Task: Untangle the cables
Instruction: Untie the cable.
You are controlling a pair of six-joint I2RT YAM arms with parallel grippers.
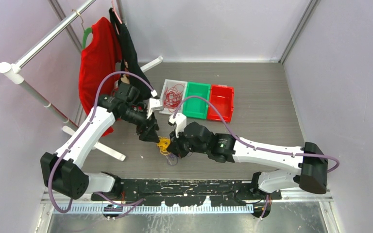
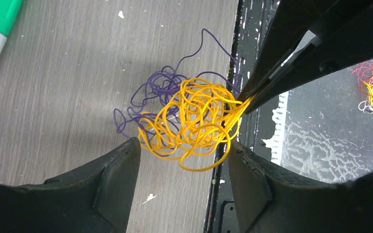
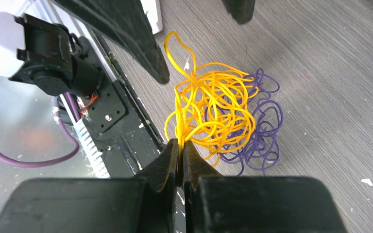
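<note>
- Overhead, three bins sit at the 12 o'clock side of the table: a white bin [image 1: 164, 86], a green bin [image 1: 196, 99] and a red bin [image 1: 221, 102].
- A loose coil of red cable [image 1: 174, 94] already lies alone in the white bin, so one colour looks sorted.
- At 6 o'clock from the bins, a knotted ball of yellow cable [image 3: 213, 114] hangs above the table from the right gripper, meshed with the purple cable [image 3: 264, 131] at its 3 o'clock in the right wrist view.
- The right gripper [image 3: 180, 143] is pressed together, pinching several yellow strands at the ball's edge.
- The left gripper [image 2: 183, 141] hangs with jaws spread either side of the yellow ball, gripping nothing.
- Judged remaining: pulling yellow free of purple and binning both.
</note>
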